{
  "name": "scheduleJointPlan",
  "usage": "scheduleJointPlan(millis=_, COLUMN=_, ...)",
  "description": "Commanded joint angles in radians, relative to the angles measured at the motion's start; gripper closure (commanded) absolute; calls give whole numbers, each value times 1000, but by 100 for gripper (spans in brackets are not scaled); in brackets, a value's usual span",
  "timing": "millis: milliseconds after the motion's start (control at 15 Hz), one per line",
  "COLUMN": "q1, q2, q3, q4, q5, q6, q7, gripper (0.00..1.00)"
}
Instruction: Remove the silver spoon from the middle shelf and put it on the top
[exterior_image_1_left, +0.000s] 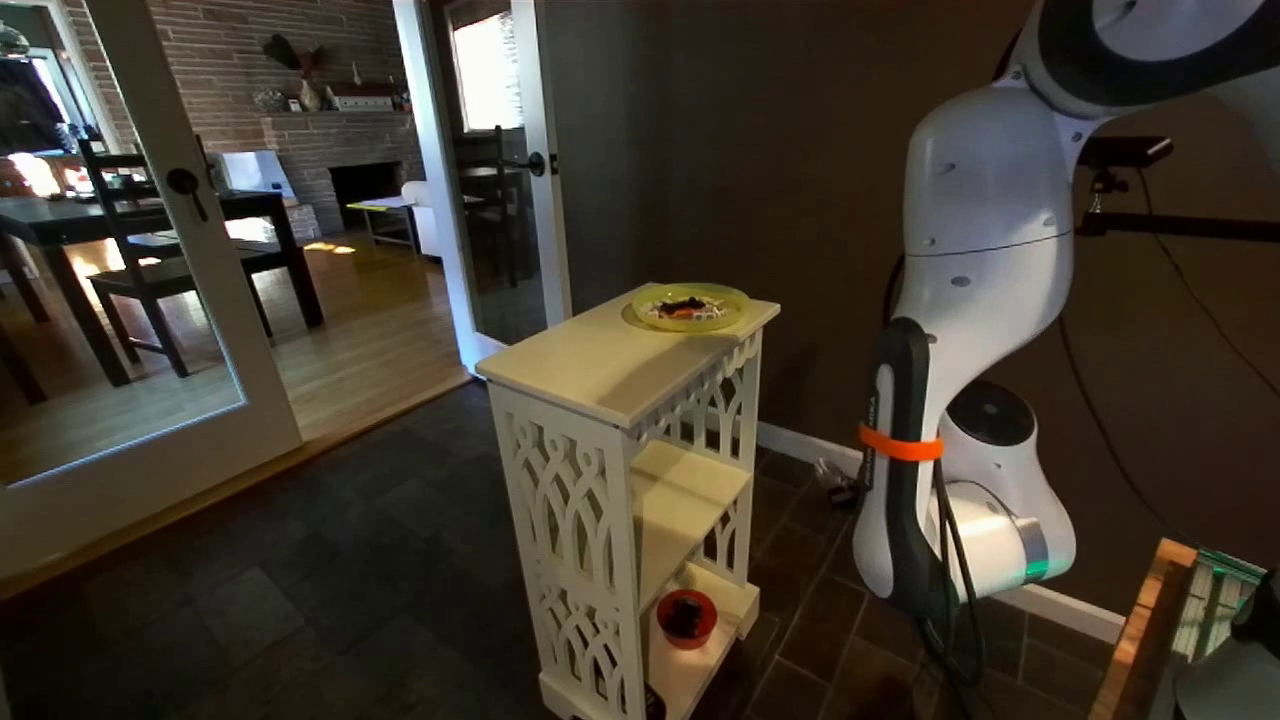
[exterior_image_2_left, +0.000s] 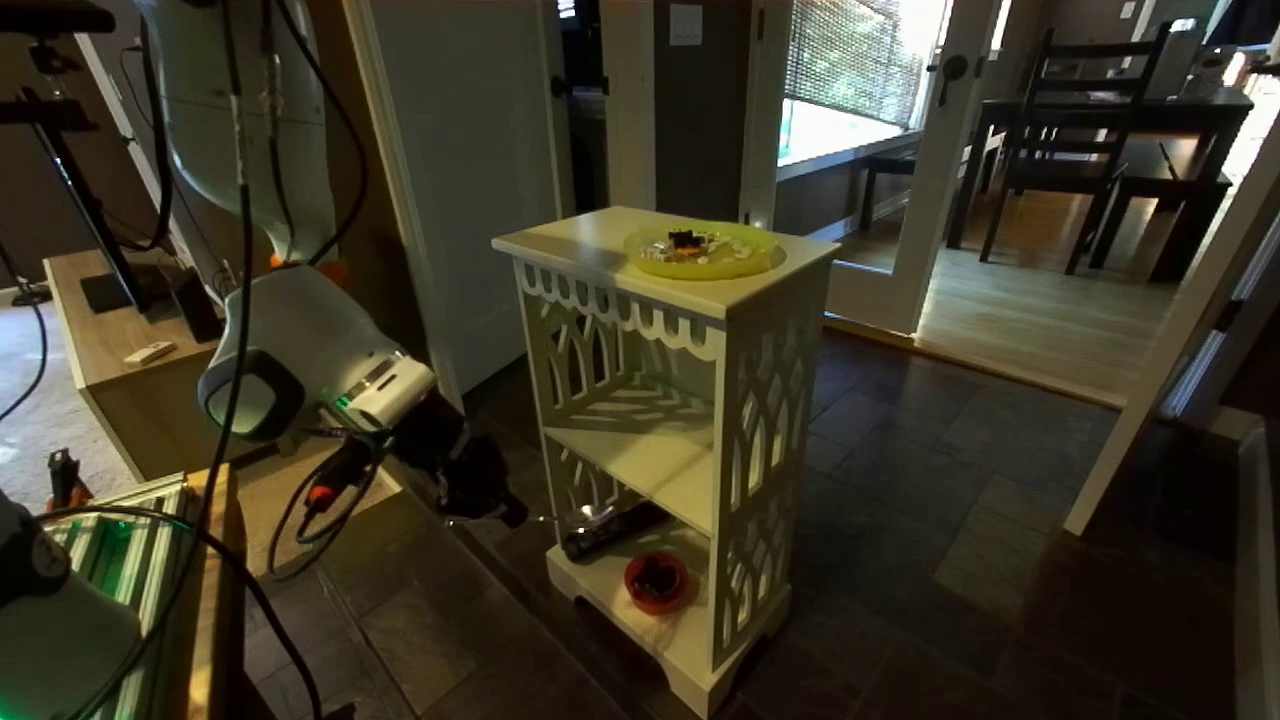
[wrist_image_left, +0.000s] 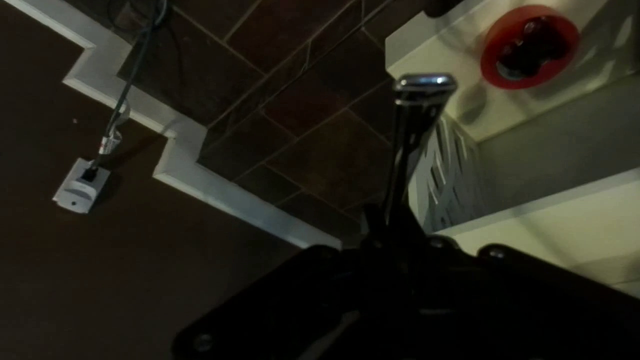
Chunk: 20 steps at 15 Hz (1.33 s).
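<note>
Silver metal spoon (wrist_image_left: 416, 125) held outside the cream-white lattice-sided stand (exterior_image_2_left: 722, 440).
Our black claw (wrist_image_left: 391, 222) is clamped on it; we should lift clear of the stand's flat cream-white worktop (exterior_image_1_left: 590, 355), then lower level beside the round yellow-green plate (exterior_image_1_left: 690, 325).

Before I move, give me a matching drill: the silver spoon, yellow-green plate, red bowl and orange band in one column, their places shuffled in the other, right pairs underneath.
Things
1. silver spoon
2. yellow-green plate
3. red bowl
4. orange band

Places
A. on the lowest board
B. around the arm
C. gripped by the tool
D. on the top

Right pairs: 1-C, 2-D, 3-A, 4-B
</note>
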Motion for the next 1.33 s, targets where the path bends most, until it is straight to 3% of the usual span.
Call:
scheduleJointPlan(millis=0, q1=15, q2=-81, q3=55, q4=1, q5=197, q6=76, q7=-84, gripper=98)
scheduleJointPlan(millis=267, q1=14, q2=-188, q3=105, q4=9, q5=362, q6=186, q7=-224, gripper=98)
scheduleJointPlan(millis=333, q1=60, q2=-228, q3=72, q4=1, q5=389, q6=193, q7=-245, gripper=98)
scheduleJointPlan(millis=533, q1=93, q2=-338, q3=68, q4=10, q5=478, q6=236, q7=-384, gripper=98)
scheduleJointPlan(millis=733, q1=228, q2=-482, q3=-36, q4=5, q5=572, q6=226, q7=-553, gripper=98)
scheduleJointPlan(millis=867, q1=355, q2=-576, q3=-174, q4=-5, q5=592, q6=226, q7=-666, gripper=98)
scheduleJointPlan(millis=1000, q1=462, q2=-630, q3=-345, q4=21, q5=515, q6=226, q7=-812, gripper=98)
scheduleJointPlan(millis=1067, q1=473, q2=-635, q3=-370, q4=50, q5=466, q6=225, q7=-882, gripper=98)
scheduleJointPlan(millis=1133, q1=461, q2=-641, q3=-352, q4=73, q5=444, q6=223, q7=-936, gripper=98)
scheduleJointPlan(millis=1200, q1=322, q2=-659, q3=-174, q4=82, q5=449, q6=241, q7=-989, gripper=98)
scheduleJointPlan(millis=1267, q1=326, q2=-673, q3=-133, q4=90, q5=461, q6=252, q7=-1035, gripper=98)
